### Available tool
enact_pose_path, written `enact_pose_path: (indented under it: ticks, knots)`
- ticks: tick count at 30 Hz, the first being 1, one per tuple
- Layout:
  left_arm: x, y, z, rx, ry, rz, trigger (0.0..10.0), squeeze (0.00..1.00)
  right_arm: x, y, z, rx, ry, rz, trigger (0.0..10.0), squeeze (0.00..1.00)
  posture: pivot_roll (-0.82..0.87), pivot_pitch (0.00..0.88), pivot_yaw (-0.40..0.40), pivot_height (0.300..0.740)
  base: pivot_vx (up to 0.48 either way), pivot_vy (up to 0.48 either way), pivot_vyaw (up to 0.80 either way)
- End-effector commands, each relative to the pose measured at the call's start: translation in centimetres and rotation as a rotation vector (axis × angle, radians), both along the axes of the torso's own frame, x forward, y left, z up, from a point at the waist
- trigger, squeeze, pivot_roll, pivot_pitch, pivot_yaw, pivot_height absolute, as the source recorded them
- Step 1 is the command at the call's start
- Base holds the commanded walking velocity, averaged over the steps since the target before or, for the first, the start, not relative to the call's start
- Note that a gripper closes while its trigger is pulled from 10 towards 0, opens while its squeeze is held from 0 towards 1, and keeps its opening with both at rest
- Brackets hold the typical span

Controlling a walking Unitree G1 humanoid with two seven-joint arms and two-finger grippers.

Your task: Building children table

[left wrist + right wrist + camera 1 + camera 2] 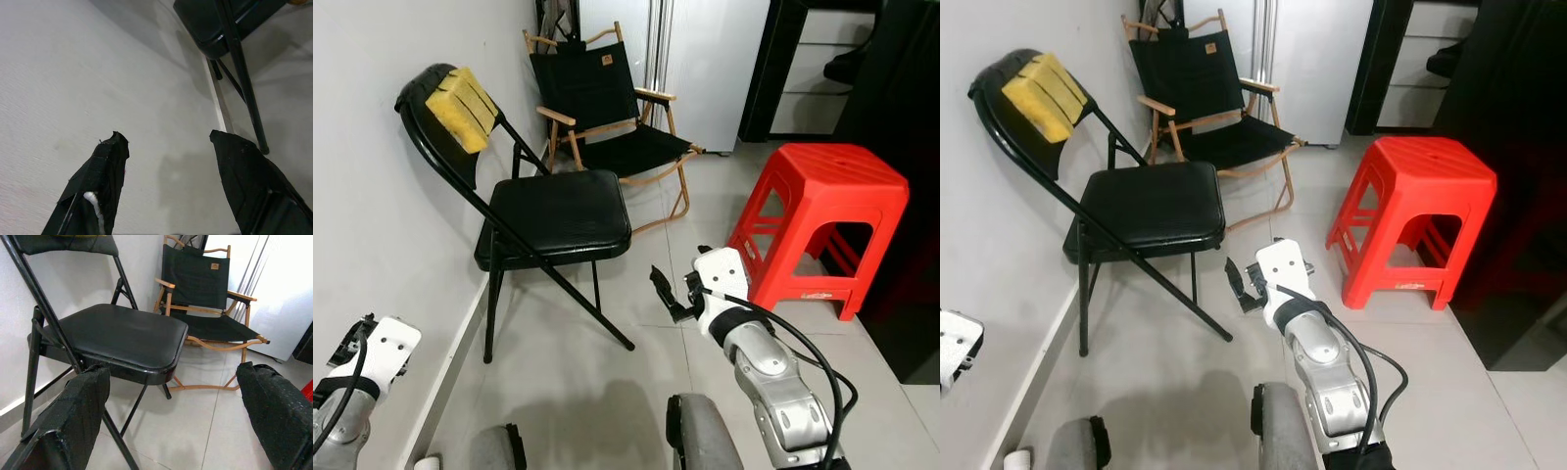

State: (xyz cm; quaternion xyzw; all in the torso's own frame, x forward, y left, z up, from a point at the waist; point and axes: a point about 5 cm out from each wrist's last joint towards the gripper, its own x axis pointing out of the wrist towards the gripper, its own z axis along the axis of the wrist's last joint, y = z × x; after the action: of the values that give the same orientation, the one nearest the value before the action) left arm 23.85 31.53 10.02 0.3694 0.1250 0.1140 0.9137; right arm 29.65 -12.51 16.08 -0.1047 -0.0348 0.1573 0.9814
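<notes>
A black folding chair [558, 215] stands against the left wall, with a yellow sponge block [462, 106] strapped to its backrest. To its right is a red plastic stool [827, 211]. My right gripper [173, 374] is open and holds nothing. It hovers low over the floor between chair and stool, pointing at the chair's seat [127, 335]. My left gripper [167, 138] is open too, down by the wall near the chair's front leg [244, 83]. The left arm [372, 357] sits at the lower left.
A wood-framed black canvas chair [607, 117] stands behind the folding chair, in front of a silver fridge [705, 69]. Dark furniture [901, 88] rises on the right behind the stool. Pale floor tiles [656, 392] lie between the chairs and me.
</notes>
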Motion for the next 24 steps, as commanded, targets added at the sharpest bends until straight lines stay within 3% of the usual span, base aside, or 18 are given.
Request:
enact_pose_path:
  ticks: [1, 24]
  knots:
    - [-0.05, -0.22, -0.27, 0.002, 0.009, -0.016, 10.0, 0.00, 0.07, 0.05, 0.11, 0.005, 0.002, 0.009, 10.0, 0.00, -0.07, 0.000, -0.038, 0.441, 0.000, 0.000, 0.00]
    - [0.35, 0.27, -0.25, 0.028, 0.005, -0.042, 10.0, 0.00, -0.07, -0.04, -0.06, -0.015, 0.005, 0.009, 10.0, 0.00, -0.07, 0.000, -0.037, 0.341, 0.000, 0.000, 0.00]
